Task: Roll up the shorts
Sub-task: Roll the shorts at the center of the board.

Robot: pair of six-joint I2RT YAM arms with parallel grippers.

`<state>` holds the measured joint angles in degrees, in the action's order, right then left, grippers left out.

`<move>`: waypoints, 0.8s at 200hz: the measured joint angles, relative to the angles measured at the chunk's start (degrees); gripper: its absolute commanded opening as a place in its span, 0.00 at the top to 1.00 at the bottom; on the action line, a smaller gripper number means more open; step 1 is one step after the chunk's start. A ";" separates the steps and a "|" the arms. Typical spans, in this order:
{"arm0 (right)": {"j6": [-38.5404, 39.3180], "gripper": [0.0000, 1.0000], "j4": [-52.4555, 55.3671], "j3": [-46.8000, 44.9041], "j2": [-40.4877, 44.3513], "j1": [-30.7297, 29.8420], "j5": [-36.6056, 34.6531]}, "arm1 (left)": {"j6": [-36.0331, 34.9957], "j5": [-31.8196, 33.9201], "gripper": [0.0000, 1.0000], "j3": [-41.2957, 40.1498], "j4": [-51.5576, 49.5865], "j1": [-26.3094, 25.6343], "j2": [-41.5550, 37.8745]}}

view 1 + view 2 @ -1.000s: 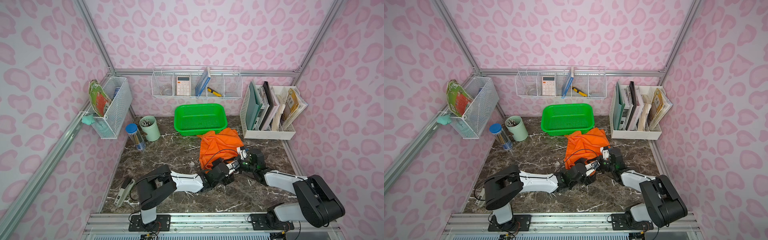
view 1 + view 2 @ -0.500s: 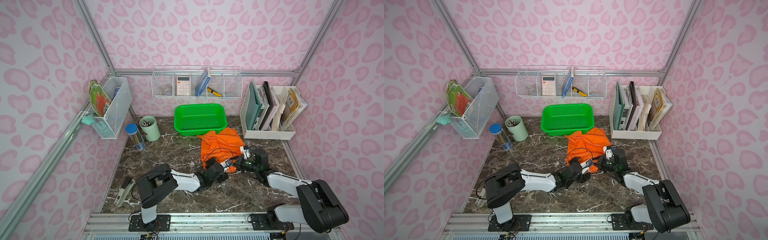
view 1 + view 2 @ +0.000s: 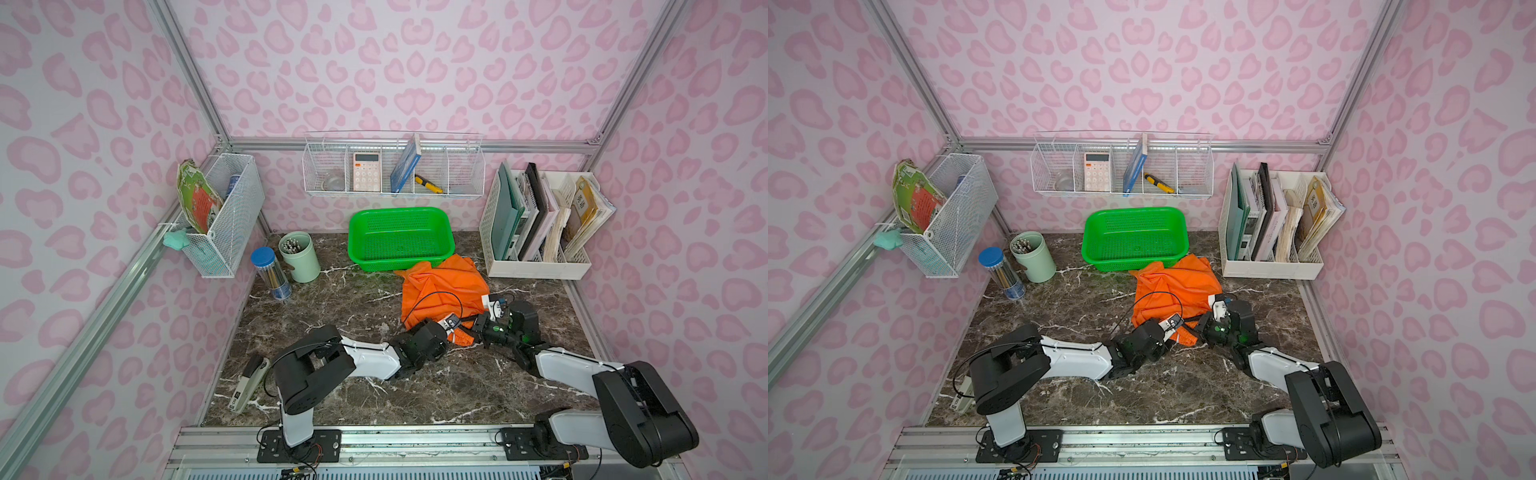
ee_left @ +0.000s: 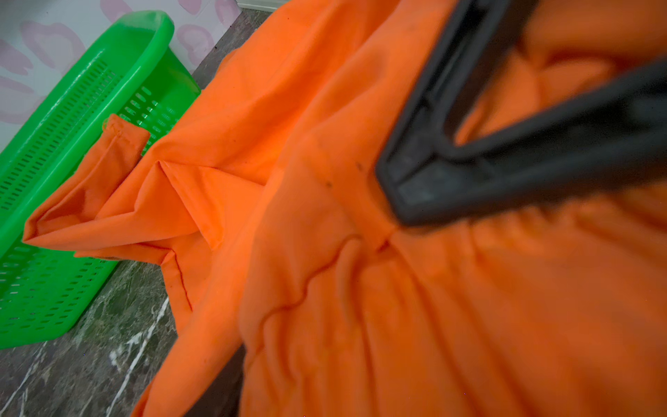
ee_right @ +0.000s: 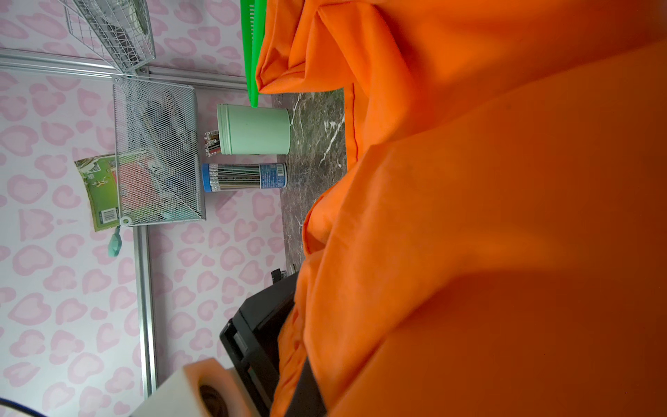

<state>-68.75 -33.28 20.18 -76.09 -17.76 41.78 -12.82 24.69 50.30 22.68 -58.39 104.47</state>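
Observation:
The bright orange shorts (image 3: 444,286) lie crumpled on the marble table in both top views (image 3: 1177,286), their far edge against the green basket (image 3: 399,237). Both grippers meet at the near edge of the shorts. My right gripper (image 3: 474,330) is shut on the gathered edge; in the left wrist view its black fingers (image 4: 505,155) converge on the fabric. My left gripper (image 3: 454,330) sits just left of it. Its jaws are about half open and closing. The right wrist view shows the left gripper's black body (image 5: 252,343) against the shorts (image 5: 487,216).
A white file rack (image 3: 536,232) stands at the back right. A mint pencil cup (image 3: 299,255) and a blue-lidded tube (image 3: 270,278) stand at the back left. A stapler (image 3: 249,382) lies at the front left. Wire baskets hang on the walls.
My left gripper has moved down and left, a little away from the right gripper. The fabric between them has bunched and lifted slightly.

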 measured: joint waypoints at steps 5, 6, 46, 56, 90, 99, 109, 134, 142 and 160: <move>0.00 0.96 -0.28 -0.11 -0.11 0.11 0.00 | 0.48 -0.26 0.63 0.15 -0.76 0.00 -0.24; 0.00 0.95 -0.33 -0.15 -0.13 0.13 0.00 | 0.52 -0.28 0.63 0.20 -0.90 0.00 -0.28; 0.07 0.52 -0.28 -0.68 -0.66 0.13 0.02 | 3.56 -1.75 1.00 1.25 -8.22 0.33 -1.99; 0.31 0.49 0.17 -0.70 -0.66 0.13 -0.02 | 4.07 -1.97 1.00 1.62 -10.10 0.46 -2.36; 0.61 0.29 1.20 -0.92 -0.55 0.20 -0.28 | 6.01 -3.13 1.00 1.38 -14.58 0.42 -4.02; 1.05 0.24 1.68 -0.79 -0.50 0.24 -0.26 | 6.49 -3.50 1.00 1.36 -15.74 0.42 -4.50; 1.77 0.19 3.10 -0.24 -0.11 0.26 -0.52 | 6.62 -4.17 1.00 1.36 -16.94 0.42 -5.14; 6.60 0.15 10.16 2.78 2.99 0.52 -2.73 | 6.60 -6.84 1.00 2.32 -21.62 1.22 -7.39; 8.92 0.15 13.25 4.11 4.17 0.57 -4.09 | 6.56 -7.96 1.00 3.08 -23.54 1.86 -8.26; 14.21 0.14 20.02 6.62 6.16 0.59 -7.28 | 5.70 -11.15 1.00 5.46 -28.30 3.34 -10.36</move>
<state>-54.54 -13.26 26.81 -69.93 -17.17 34.50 -7.11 13.54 55.77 -5.63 -55.05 94.11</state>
